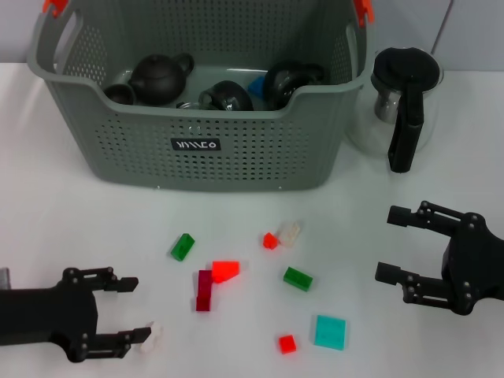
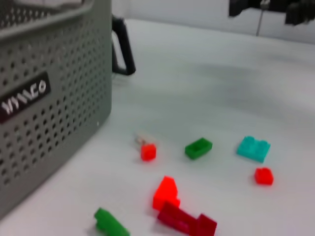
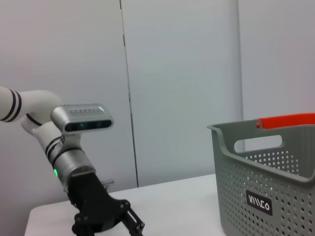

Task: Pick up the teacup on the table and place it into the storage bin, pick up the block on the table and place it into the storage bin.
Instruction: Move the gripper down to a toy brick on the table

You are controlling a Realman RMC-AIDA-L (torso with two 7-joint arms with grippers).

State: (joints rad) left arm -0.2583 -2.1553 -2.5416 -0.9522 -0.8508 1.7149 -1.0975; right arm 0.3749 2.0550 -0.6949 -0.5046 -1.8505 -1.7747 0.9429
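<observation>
The grey-green storage bin (image 1: 236, 150) stands at the back of the white table (image 1: 94, 228); it also shows in the left wrist view (image 2: 54, 93) and the right wrist view (image 3: 266, 191). Dark teacups (image 1: 227, 96) and a teapot (image 1: 157, 77) lie inside it; no teacup shows on the tabletop. Several blocks lie in front of the bin: green (image 1: 183, 246), orange-red (image 1: 224, 271), dark red (image 1: 205, 290), teal (image 1: 330, 331). My left gripper (image 1: 130, 310) is open at the front left, a small white block (image 1: 155, 334) by its lower fingertip. My right gripper (image 1: 387, 244) is open at the right.
A glass jug (image 1: 405, 102) with a black handle stands right of the bin. More small blocks lie mid-table: red (image 1: 270, 240), green (image 1: 298, 278), red (image 1: 287, 343), and a pale one (image 1: 290, 232). The left wrist view shows the same blocks (image 2: 198, 148).
</observation>
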